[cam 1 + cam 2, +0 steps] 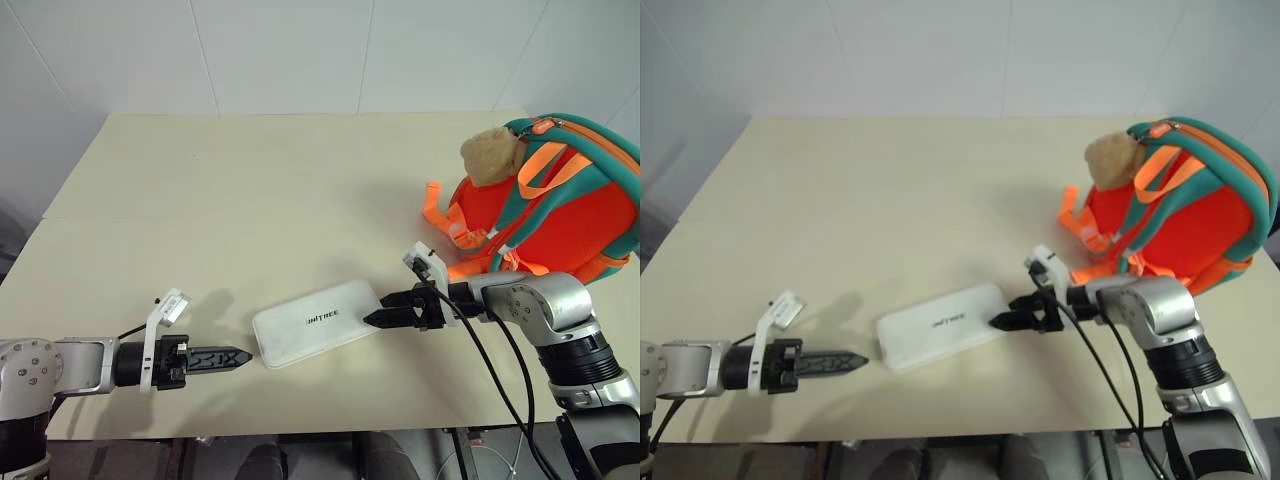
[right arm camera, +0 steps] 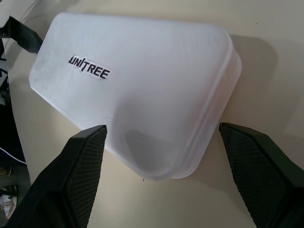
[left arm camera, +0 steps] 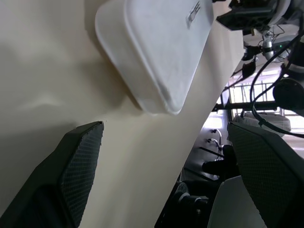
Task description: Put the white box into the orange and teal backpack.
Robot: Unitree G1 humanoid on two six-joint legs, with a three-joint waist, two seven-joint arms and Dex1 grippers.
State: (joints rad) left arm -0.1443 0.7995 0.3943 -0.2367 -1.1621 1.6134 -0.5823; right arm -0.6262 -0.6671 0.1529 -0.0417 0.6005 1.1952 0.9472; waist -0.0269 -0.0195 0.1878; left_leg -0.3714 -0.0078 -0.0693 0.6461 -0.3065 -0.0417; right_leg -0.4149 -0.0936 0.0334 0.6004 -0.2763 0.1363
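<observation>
White box (image 1: 317, 323) lay flat on table (image 1: 230, 190), not held. Right gripper (image 1: 378, 318) wide open at its end; should push in, squeeze w/ both sides. Left gripper (image 1: 243, 357) open too, nearby.

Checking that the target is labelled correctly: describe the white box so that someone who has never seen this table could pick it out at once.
On the pale table, look near the front edge, between the left gripper and the right gripper, both open. The white box lies flat there, apart from the orange and teal backpack at the table's right. It is white, flat, with rounded corners and small dark lettering on top.
</observation>
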